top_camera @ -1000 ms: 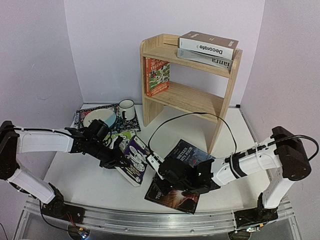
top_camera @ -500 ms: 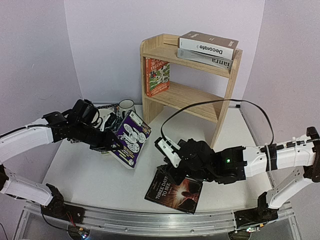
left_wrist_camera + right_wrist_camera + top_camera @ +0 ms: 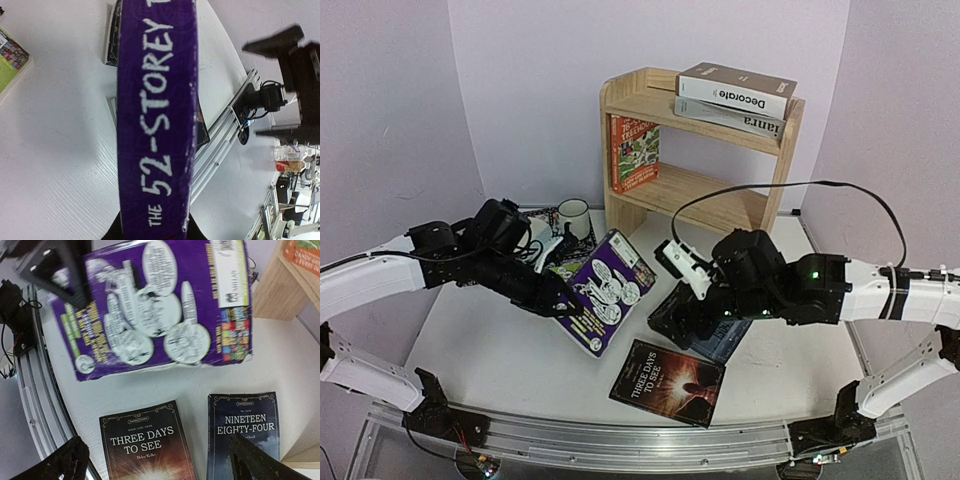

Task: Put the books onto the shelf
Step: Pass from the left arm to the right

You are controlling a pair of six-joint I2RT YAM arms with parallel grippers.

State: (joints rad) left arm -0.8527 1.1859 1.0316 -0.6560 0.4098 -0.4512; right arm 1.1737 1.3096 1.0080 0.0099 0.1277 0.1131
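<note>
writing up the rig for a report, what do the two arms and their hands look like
The left arm and right arm both have white link shells with black joints. Each ends in a black two-finger hand: left hand, right hand. A thin black cable runs from the right arm. That arm also has a small green light on its dark section and a white block at its wrist.

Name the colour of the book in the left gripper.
Purple book, white lettering; best in left wrist view.
</note>
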